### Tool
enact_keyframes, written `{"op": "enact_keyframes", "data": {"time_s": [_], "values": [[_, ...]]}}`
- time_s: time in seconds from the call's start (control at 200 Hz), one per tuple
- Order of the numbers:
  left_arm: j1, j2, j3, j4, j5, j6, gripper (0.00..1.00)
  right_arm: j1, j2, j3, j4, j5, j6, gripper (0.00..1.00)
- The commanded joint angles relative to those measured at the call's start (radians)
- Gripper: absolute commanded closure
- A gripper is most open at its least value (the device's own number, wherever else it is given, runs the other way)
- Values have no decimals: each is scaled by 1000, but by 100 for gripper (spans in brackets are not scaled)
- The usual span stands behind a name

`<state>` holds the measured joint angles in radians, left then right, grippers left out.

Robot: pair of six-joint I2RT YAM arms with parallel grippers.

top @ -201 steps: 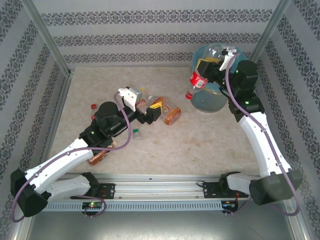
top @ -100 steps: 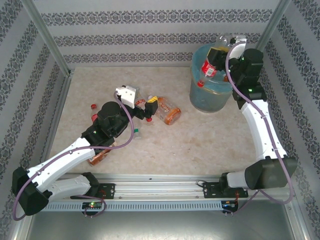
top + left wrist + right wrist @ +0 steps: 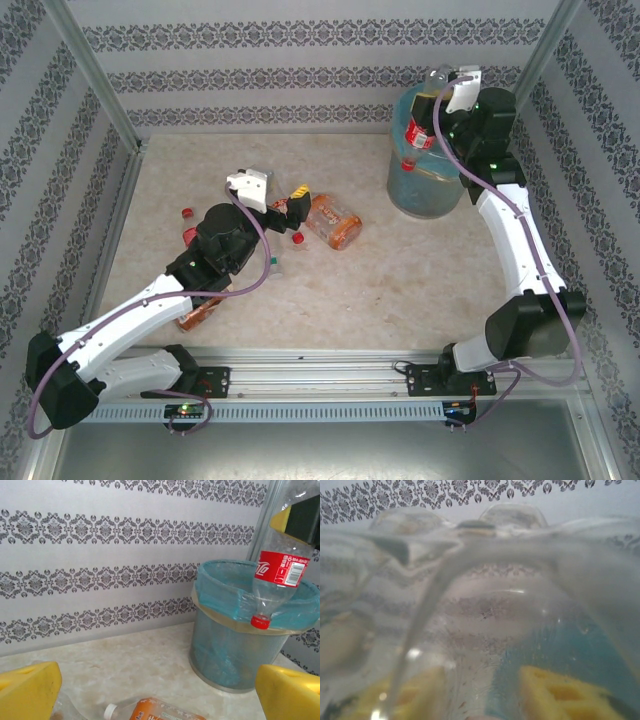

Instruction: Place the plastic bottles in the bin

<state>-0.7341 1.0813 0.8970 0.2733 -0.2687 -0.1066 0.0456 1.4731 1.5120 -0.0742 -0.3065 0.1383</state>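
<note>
From above: in the last second my right tool (image 3: 437, 98) has swung the red-labelled bottle (image 3: 415, 132) from the bin's rim, on the flank facing my left arm, to further in over its mouth. The tool is narrow and clamped on the bottle's base end. The bottle hangs tilted, cap down, above the part of the bin nearest that flank. My left tool (image 3: 297, 212) has stayed wide and has crept slightly away from the orange bottle (image 3: 335, 222). That bottle lies on the desk (image 3: 400, 290), well apart from the bin, and other bottles (image 3: 195, 315) lie farther off still.

Left wrist: the orange bottle lies low between my spread fingers. Past it, the red cap hangs level with the bin's near rim, and I cannot tell whether it is inside or just in front.

Right wrist: clear bottle wall sits against the lens with my yellow pads (image 3: 555, 695) gripping either side, and the bin's blue liner (image 3: 555, 650) shows below.

I judge the drop is nearly ready, but I'd move nearer the bin's middle first
</note>
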Motion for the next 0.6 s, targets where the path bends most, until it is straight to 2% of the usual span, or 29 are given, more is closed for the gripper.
{"op": "enact_keyframes", "data": {"time_s": [0.0,0.33,0.44,0.595], "values": [[-7,1,-5,65,-43,25,0,-7,-6,38,16,-45,-1,56],[-7,-10,-12,59,-48,28,0,7,-27,140,9,-174,107,58],[-5,-12,-15,54,-64,29,0,10,-15,219,-22,-133,85,57],[4,6,1,-21,-129,-4,0,-12,49,320,-93,17,-19,57]]}}
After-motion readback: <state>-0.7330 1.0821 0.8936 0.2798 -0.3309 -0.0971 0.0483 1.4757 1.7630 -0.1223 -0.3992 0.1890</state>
